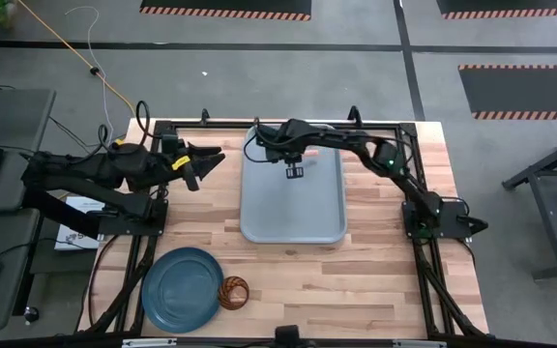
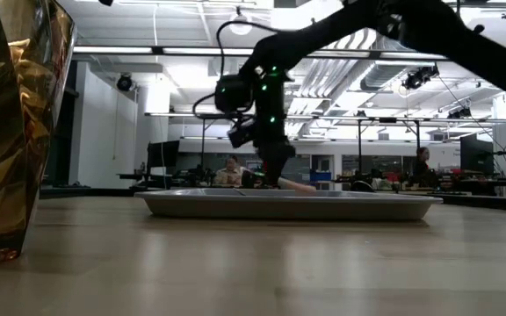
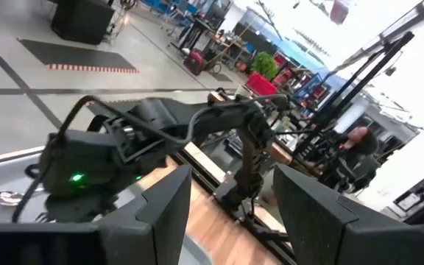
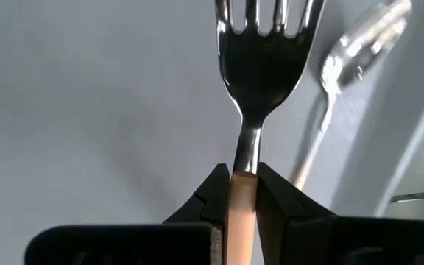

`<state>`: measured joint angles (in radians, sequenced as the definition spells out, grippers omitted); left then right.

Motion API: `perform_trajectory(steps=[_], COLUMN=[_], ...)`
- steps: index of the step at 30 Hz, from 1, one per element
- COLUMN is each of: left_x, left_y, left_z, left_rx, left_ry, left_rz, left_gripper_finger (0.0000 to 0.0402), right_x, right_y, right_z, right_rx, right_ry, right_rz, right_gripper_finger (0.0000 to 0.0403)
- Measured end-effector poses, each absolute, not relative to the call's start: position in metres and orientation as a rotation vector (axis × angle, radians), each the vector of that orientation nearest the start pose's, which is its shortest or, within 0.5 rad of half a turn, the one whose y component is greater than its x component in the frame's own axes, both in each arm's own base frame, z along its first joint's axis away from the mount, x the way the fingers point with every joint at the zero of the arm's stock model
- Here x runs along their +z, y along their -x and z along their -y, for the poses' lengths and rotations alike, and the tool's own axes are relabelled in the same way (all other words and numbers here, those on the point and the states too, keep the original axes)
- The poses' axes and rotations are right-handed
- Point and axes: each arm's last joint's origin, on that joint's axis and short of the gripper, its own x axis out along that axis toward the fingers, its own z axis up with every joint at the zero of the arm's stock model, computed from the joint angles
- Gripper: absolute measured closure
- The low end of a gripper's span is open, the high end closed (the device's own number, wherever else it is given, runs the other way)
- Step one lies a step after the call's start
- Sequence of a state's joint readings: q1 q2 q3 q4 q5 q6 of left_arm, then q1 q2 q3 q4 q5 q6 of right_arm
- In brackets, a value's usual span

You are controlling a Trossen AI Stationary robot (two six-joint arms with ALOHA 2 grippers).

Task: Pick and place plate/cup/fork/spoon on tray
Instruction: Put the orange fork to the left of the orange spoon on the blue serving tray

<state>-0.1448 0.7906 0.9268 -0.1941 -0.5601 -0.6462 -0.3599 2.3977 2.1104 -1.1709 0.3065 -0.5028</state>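
Clamped between the right gripper's (image 4: 243,193) two dark fingers (image 4: 213,193) is the fork (image 4: 260,66): they pinch the top of its orange handle just below the metal neck, and the silver tines point away over the pale floor of the tray (image 4: 87,110). Just beside the fork, apart from it, the spoon (image 4: 355,62) lies on the tray floor near the raised rim, its round bowl level with the tines.

From above, the tray (image 1: 293,217) sits in the middle of the wooden surface (image 1: 375,271), and the right gripper (image 1: 294,171) hangs over the tray's far half, the arm reaching in from the tray's right side. At table height the same gripper (image 2: 275,175) comes down to the tray (image 2: 288,204), with a sliver of orange handle showing at the rim line.

Off the tray, near the front edge of the surface to the tray's left, the teal-blue plate (image 1: 182,288) lies flat, and the amber cup (image 1: 234,292) stands touching or just beside its right edge, between the plate and the tray's front corner.

Left of the tray, the left gripper (image 1: 199,164) waits above the surface, its fingers (image 3: 164,206) spread apart and holding nothing.
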Motion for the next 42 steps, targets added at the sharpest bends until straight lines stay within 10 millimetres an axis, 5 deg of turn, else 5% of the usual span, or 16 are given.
perform_trajectory(steps=[17, 22, 35, 42], left_x=[0.378, 0.378, 0.378, 0.379], left_y=[-0.168, -0.168, -0.168, -0.168], left_z=[0.009, 0.009, 0.009, 0.009], left_rx=[0.414, 0.414, 0.414, 0.414], left_ry=[0.653, 0.654, 0.653, 0.651], left_rz=[0.099, 0.099, 0.099, 0.098], left_gripper_finger=[0.0216, 0.0216, 0.0216, 0.0216], right_x=[0.16, 0.16, 0.16, 0.186], right_y=[-0.445, -0.446, -0.445, -0.431], right_z=[0.206, 0.205, 0.206, 0.22], right_rx=[-0.213, -0.194, -0.204, -0.178], right_ry=[0.313, 0.296, 0.205, 0.125], right_rz=[-1.574, -1.565, -1.537, -1.479], right_gripper_finger=[0.0364, 0.0332, 0.0326, 0.0357])
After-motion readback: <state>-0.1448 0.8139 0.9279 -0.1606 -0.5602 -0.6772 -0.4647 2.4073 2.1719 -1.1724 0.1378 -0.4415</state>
